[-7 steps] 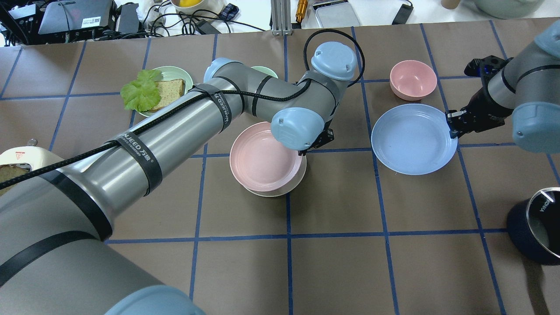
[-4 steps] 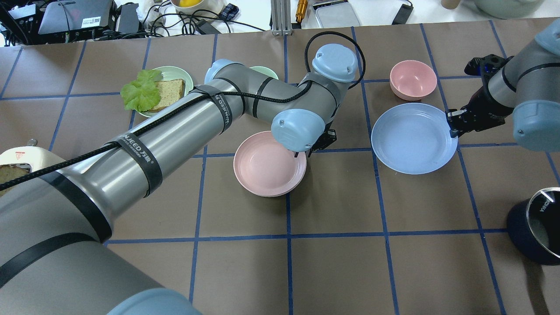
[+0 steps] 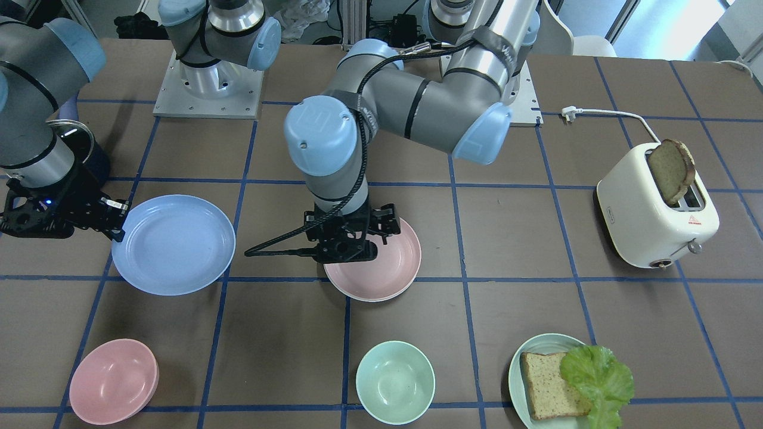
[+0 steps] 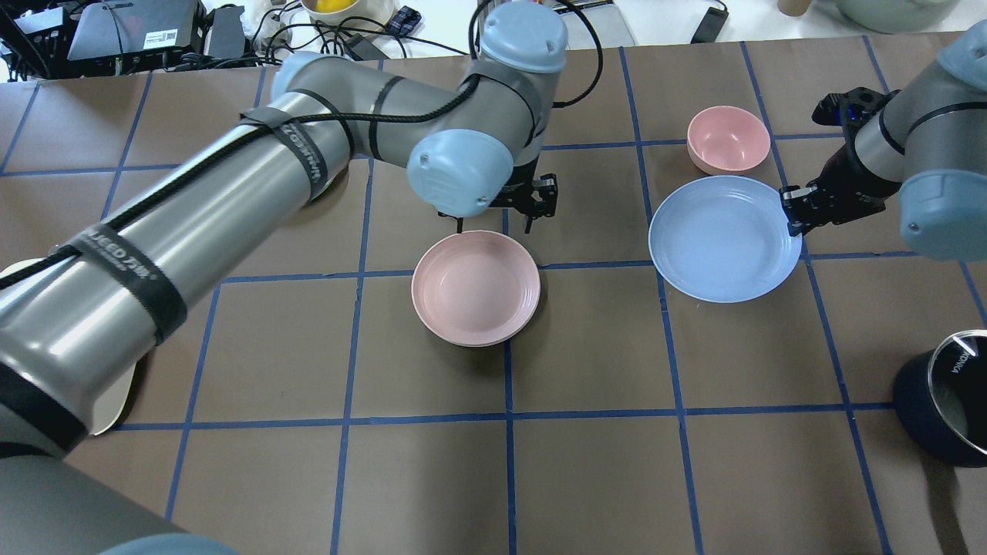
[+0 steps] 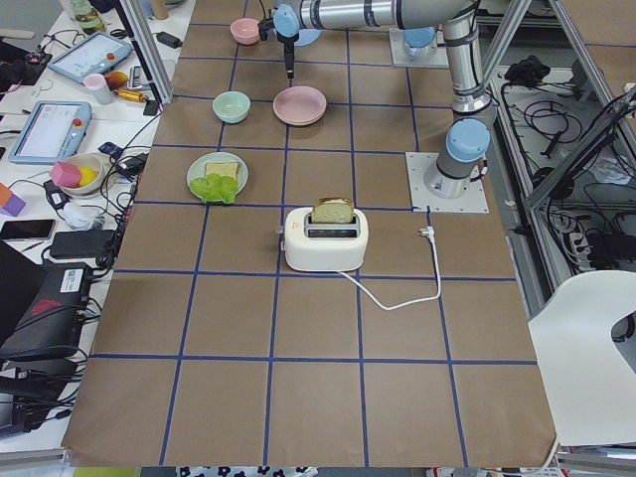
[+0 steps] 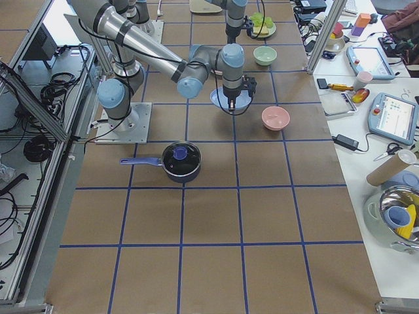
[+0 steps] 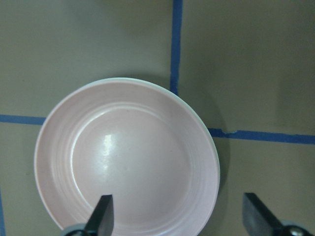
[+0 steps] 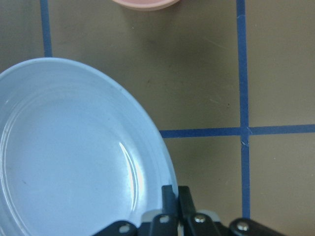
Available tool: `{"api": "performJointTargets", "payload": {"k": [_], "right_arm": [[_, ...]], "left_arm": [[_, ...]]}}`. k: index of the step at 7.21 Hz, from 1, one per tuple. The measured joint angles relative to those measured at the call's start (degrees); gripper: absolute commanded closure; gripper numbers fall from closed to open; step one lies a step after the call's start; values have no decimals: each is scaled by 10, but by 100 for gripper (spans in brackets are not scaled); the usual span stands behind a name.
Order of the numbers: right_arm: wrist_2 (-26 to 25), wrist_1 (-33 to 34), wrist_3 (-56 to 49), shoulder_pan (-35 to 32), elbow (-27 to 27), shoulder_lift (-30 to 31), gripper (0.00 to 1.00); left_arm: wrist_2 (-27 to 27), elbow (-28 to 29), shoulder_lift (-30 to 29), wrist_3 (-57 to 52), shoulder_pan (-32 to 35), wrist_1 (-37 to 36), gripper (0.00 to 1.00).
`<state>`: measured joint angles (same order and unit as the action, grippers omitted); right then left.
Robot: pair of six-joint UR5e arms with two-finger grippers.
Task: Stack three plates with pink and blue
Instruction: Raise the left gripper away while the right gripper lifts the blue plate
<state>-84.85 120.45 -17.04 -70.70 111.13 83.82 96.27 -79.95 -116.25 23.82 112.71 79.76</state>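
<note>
Your left gripper (image 7: 179, 214) is hovering released, jaws spread, with the pink plate (image 4: 475, 287) lying directly below it on the cream-white plate (image 7: 204, 127). Your right gripper (image 8: 177, 194) is clenching the near rim of the blue plate (image 4: 721, 237).

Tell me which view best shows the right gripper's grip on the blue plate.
Right wrist-mounted: the right gripper sits at the bottom edge, fingers closed on the rim of the blue plate. Overhead and front-facing show the gripper at the rim, but small. In exterior right the arm covers most of the plate; exterior left shows it tiny.
</note>
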Motion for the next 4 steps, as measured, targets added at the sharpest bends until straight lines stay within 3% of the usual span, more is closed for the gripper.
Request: {"api": "performJointTargets", "payload": {"k": [4], "right_arm": [[9,5,57,-78,1,0,100]], "left_arm": [[-55,1,133,-120,-103,136,0]]}}
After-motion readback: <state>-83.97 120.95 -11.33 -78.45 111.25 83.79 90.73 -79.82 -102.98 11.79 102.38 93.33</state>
